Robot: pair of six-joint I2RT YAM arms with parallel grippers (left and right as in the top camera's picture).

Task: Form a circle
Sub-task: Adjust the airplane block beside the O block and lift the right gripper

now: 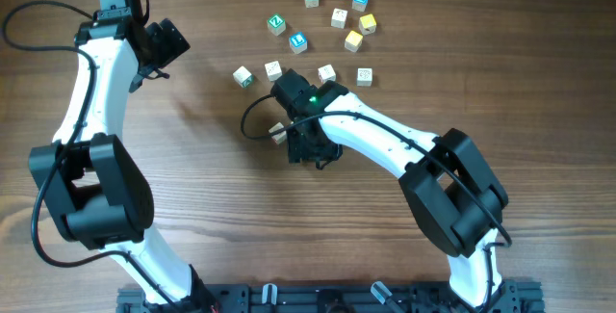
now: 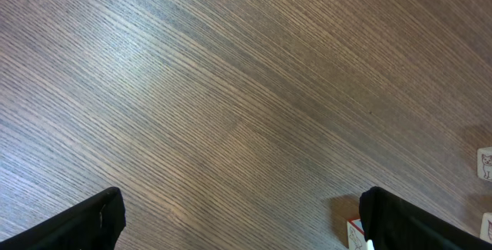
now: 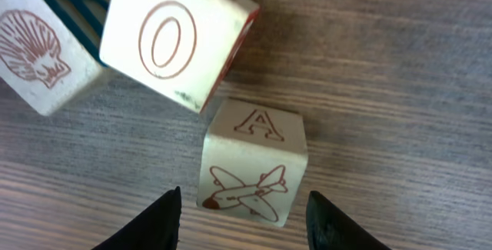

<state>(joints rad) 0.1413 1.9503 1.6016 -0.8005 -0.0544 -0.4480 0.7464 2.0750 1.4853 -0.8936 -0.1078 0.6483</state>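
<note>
1. Right hand [image 3: 242, 208]: the fingers are part open, one on either side of the A cube [image 3: 254, 158] at the lower centre of the right wrist view. A sliver of wood shows on each flank, thinner on the right. The cube is straddled, not clamped.
2. A cube: it sits flat on the worktop [image 1: 500, 63], with an aeroplane uppermost and the letter A on a side face. As a cube it has no long axis. Its side faces run close to parallel with the fingers.
3. Beyond it, in the upper left of that view, is the O cube [image 3: 169, 42], which is tilted. It overlaps the shell cube [image 3: 38, 46] to its left. The O cube's lower corner meets or overlaps the A cube's far left corner, but contact cannot be confirmed.
4. Circle [image 1: 353, 39]: not formed. In the overhead view, cream cubes and two yellow cubes lie as a loose, open arc in the upper centre-right. Green- and blue-faced cubes are scattered nearby.
5. Governing relation: the arc lies up and to the right of the right hand, which is at frame centre, just below the nearest cubes. In my judgement the fingers must close squarely on the A cube before it is carried that way.
6. Left hand [image 2: 242, 208]: it is fully open with nothing between the fingers. In the overhead view it is at the upper left, well apart from the arc. The right arm is the nearer.
7. Risk, as judged: closing may nudge the tilted O cube.
</note>
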